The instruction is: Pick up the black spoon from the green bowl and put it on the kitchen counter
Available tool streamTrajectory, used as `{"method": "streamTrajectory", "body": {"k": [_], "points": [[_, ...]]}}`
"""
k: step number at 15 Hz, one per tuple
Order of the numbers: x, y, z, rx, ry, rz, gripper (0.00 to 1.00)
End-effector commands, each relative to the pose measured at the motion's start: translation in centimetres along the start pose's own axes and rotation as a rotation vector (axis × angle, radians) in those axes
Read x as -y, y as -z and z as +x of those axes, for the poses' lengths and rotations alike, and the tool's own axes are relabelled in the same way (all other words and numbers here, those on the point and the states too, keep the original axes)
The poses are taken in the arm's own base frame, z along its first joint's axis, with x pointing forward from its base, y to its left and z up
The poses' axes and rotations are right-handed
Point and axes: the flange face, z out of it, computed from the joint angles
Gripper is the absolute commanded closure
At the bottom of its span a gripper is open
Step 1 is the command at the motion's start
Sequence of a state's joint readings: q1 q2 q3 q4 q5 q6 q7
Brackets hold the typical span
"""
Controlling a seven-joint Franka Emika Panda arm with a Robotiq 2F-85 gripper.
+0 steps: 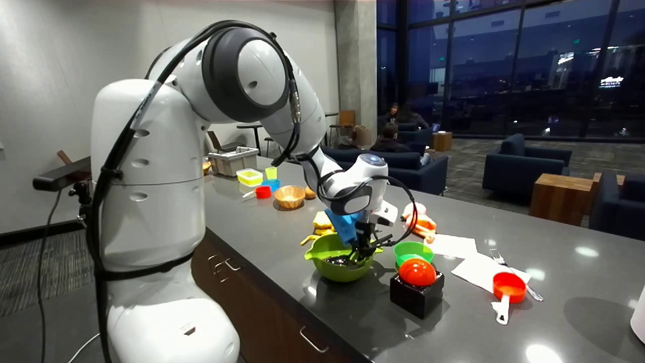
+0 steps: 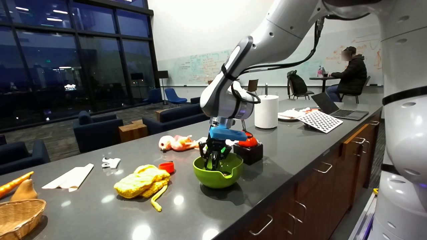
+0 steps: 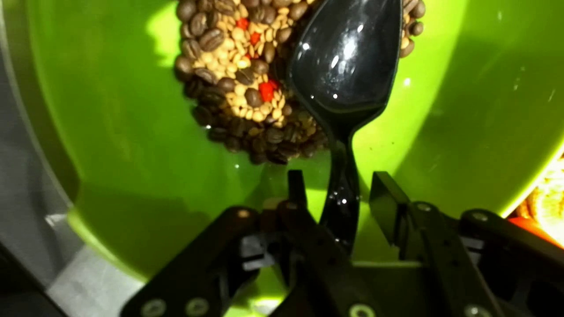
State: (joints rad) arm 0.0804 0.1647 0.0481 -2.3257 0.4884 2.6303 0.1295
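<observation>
While my gripper straddles its handle, the black spoon lies in the green bowl

My fingers stand apart, unclenched, with a gap either side of the handle; the spoon's head fills the upper middle of the wrist view, overlapping a pile of coffee beans, while in an exterior view the green bowl sits on the table below the centre of the frame, a black holder bearing a red ball to its lower right
</observation>
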Motion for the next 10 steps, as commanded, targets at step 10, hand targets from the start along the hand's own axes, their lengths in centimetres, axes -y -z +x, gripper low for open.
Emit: {"method": "streamTrajectory", "body": {"k": [10], "points": [[1.4,1.8,-0.3,-0.048,0.025,-0.020,0.99]]}}
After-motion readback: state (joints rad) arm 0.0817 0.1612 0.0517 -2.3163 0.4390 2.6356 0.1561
